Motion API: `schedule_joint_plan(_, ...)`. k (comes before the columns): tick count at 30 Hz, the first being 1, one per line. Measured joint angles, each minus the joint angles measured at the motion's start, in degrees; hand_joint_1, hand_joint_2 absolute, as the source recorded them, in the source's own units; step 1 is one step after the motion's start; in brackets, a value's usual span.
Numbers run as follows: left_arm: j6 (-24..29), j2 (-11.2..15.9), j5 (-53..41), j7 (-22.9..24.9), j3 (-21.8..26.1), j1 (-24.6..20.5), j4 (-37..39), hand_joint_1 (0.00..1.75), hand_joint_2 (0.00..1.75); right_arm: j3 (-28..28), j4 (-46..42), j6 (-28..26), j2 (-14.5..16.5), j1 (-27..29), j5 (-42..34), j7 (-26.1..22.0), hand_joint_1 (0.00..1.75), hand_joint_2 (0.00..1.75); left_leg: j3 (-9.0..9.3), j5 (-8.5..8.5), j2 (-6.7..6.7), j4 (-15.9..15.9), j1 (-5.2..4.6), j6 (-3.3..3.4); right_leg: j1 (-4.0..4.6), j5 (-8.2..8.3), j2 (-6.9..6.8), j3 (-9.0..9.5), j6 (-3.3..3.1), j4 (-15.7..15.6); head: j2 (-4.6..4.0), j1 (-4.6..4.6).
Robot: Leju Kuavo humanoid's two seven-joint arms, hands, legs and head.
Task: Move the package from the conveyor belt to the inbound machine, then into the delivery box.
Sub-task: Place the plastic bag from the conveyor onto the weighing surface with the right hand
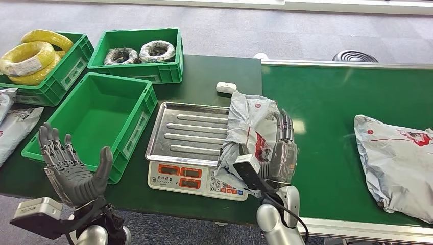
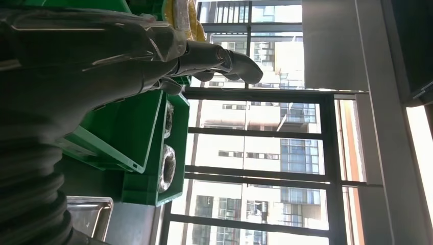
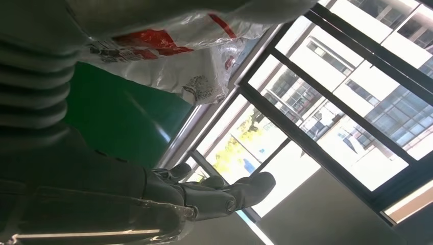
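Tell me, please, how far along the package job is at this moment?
Done: the package is off the conveyor belt, gripped by the right hand. In hand: it hangs beside the scale tray, not yet set down. Left: weighing, then the empty green box. The left hand is open.

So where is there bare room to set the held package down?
The scale's steel tray, beside the held package, is bare. So is the near green bin and the belt short of the second package. The far bins hold coils.
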Motion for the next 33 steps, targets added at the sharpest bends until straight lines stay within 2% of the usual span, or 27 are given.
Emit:
schedule_joint_plan(26, 0.03, -0.52, -7.15, 0.00, 0.25, -0.15, -2.35, 0.00, 1.75, -1.75, -1.14, -1.12, 0.43, 1.03, 0.66, -3.28, 0.00, 0.00, 0.00, 0.00, 0.00, 0.00, 0.00, 0.00, 0.00, 0.00, 0.00, 0.00, 0.00, 0.00, 0.00, 0.00)
schedule_joint_plan(29, 0.03, -0.56, -9.93, 0.00, 0.26, -1.79, -3.22, 0.00, 1.75, -1.85, -1.14, -1.12, 0.57, 1.06, -0.49, -4.77, 0.00, 0.00, 0.00, 0.00, -0.01, 0.00, 0.00, 0.00, 0.00, 0.00, -0.01, 0.01, 0.00, 0.00, 0.00, 0.00)
schedule_joint_plan(33, 0.04, -0.70, -13.78, 0.00, 0.28, -6.14, -4.45, 0.00, 1.75, -2.00, -1.01, -1.12, 1.33, 0.82, -0.91, -6.69, 0.00, 0.00, 0.03, 0.01, -0.01, 0.00, 0.00, 0.00, 0.00, 0.03, -0.01, 0.04, -0.02, 0.01, 0.00, 0.00)
